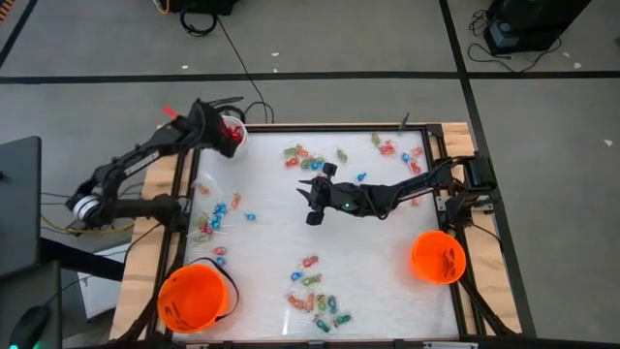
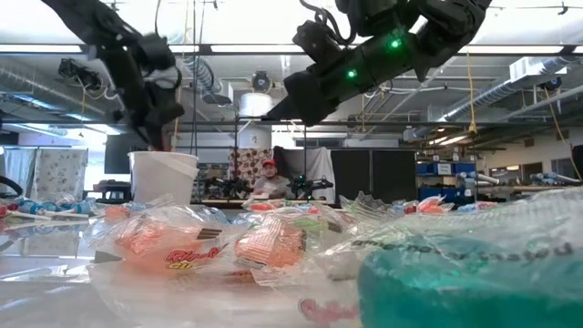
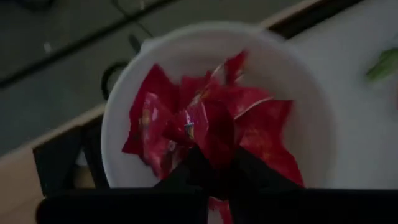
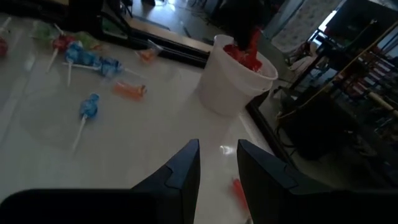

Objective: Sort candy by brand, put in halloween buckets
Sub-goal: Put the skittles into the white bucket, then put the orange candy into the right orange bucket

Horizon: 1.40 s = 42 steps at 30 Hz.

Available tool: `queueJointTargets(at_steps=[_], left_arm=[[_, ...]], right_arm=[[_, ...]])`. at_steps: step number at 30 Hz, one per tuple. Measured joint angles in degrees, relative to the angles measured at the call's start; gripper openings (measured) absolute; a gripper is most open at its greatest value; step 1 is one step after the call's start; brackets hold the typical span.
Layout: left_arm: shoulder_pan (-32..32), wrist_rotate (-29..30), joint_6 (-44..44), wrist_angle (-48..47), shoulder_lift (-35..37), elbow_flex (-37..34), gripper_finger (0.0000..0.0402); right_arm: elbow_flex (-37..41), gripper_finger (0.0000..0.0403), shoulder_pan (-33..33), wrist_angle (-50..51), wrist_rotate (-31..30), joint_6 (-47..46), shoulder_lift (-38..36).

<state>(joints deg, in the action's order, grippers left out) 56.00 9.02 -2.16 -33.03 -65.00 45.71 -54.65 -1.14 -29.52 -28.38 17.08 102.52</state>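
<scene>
across the table (image 1: 387, 247) most candy (image 1: 315, 299) lies unsorted; left gripper (image 3: 214, 163), closed on a red packet (image 3: 208, 124), hangs over the white pail (image 1: 235, 129), right gripper (image 4: 217, 163) parted, empty.

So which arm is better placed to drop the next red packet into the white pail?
Left. Its end effector hangs right over the white pail, pinching a red packet above those already inside. The right end effector hovers empty mid-table, well away from that pail.
</scene>
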Motion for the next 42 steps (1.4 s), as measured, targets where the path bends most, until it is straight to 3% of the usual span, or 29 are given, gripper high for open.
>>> queueJointTargets(at_steps=[5,12,21,35,42], left_arm=[[3.66,-6.34,3.12,-4.57,-7.86,5.83,0.0036],[4.07,-6.19,9.03,-7.55,-16.27,14.35,0.0036],[4.05,-7.11,9.14,-12.76,-22.54,15.02,0.0039],[3.73,-7.88,7.86,-18.96,-9.56,14.80,0.0131],[-0.37,-8.61,4.06,-24.85,-0.40,14.80,0.0142]], right_arm=[[0.00,0.0119,1.17,0.48,2.38,-0.06,0.00],[0.00,0.0119,2.90,1.96,6.76,-2.00,0.00],[0.00,0.0119,3.92,6.03,10.13,-4.07,0.00],[-0.02,0.0119,4.23,7.17,10.54,-4.07,0.00],[-0.02,0.0119,4.23,7.19,10.54,-4.09,0.00]])
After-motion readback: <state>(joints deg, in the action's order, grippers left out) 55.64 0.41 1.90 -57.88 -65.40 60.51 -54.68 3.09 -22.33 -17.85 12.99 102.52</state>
